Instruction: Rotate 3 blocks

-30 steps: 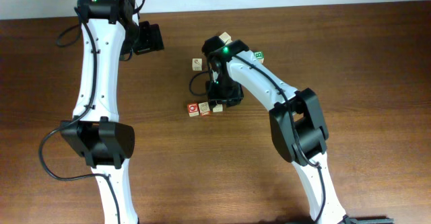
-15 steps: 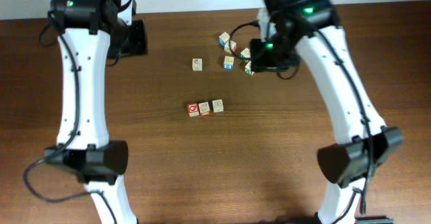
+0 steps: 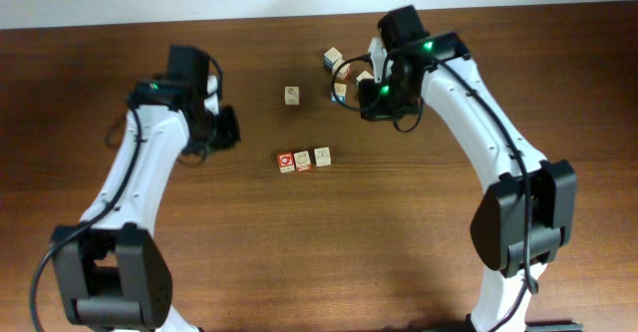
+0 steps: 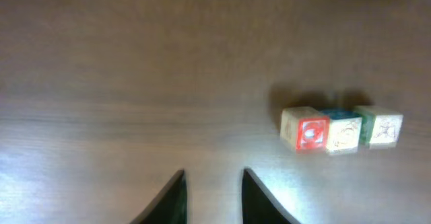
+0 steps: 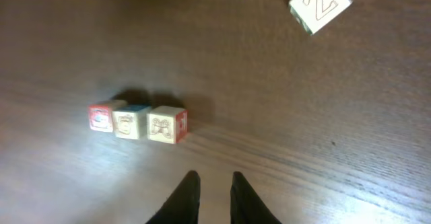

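Three blocks lie side by side in a short row at mid table: a red-faced one (image 3: 286, 161), a pale one (image 3: 302, 160) and another pale one (image 3: 322, 157). The left wrist view has them at the right, red face (image 4: 304, 129) nearest. In the right wrist view the row (image 5: 129, 122) lies at the left. My left gripper (image 3: 227, 128) hovers left of the row, its jaws (image 4: 213, 177) a narrow gap apart and empty. My right gripper (image 3: 371, 101) hangs behind and right of the row, its jaws (image 5: 215, 177) nearly together, holding nothing.
Other cubes are scattered at the back: one alone (image 3: 291, 95), one with blue sides (image 3: 332, 57), and two more (image 3: 340, 91) (image 3: 364, 76) partly under the right arm. A pale cube marked Z (image 5: 320, 5) shows in the right wrist view.
The left arm swung forward from the back edge to a spot left of the row. The right arm shifted a little right. Both pairs of jaws narrowed.
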